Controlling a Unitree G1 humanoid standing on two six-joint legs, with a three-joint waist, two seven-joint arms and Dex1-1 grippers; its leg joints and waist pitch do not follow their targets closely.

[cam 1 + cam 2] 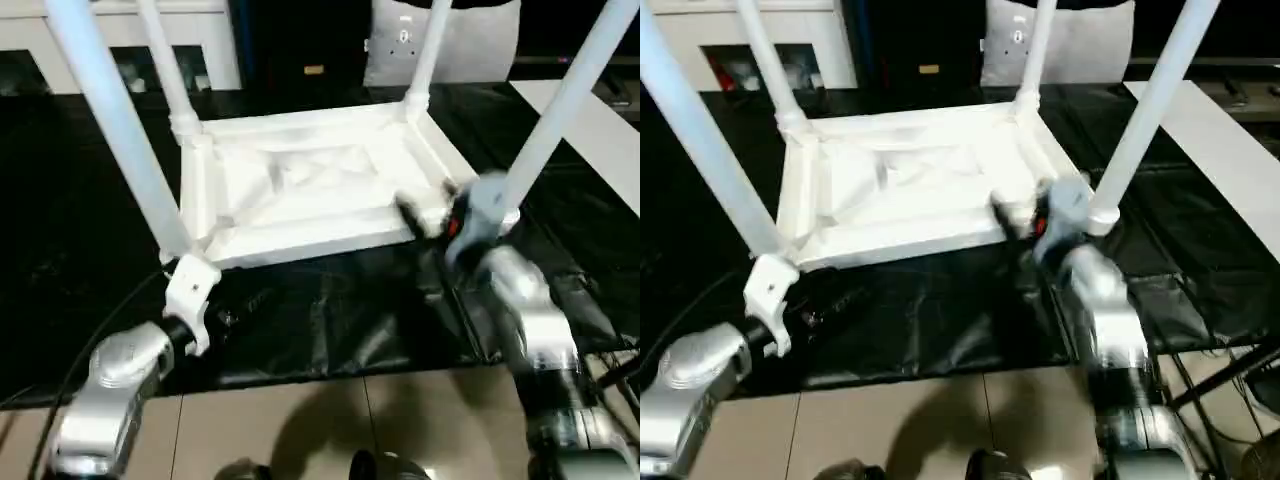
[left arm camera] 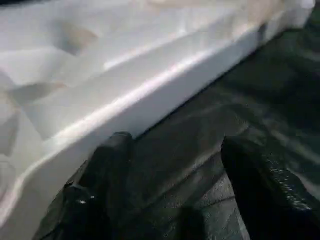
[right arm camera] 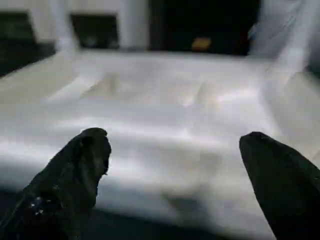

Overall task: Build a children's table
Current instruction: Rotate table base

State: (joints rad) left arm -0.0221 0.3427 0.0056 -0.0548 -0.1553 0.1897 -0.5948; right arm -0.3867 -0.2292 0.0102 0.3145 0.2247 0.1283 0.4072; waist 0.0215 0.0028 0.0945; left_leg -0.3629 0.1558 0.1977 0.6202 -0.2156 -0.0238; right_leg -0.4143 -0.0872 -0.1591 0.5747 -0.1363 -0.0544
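Note:
The children's table lies upside down on a black sheet [image 1: 330, 320], its ribbed underside [image 1: 300, 190] facing up. Four white legs rise from the corner sockets: front left [image 1: 115, 120], back left [image 1: 165, 70], back right [image 1: 425, 60] and front right [image 1: 560, 110]. My left gripper [image 2: 175, 145] sits low by the front left corner. It is open over the sheet, with one finger [image 2: 107, 165] close against the table's front rim [image 2: 125, 100]. My right gripper [image 3: 175, 140] hovers at the front right corner, open wide and facing the rim [image 3: 165, 150], holding nothing.
A white cabinet with glass doors [image 1: 120, 50] stands at the back left. A flat white board [image 1: 600, 130] lies on the right. A grey cushion [image 1: 470, 45] stands behind the table. Tiled floor [image 1: 300, 420] lies in front of the sheet, and cables [image 1: 610, 360] run at the right.

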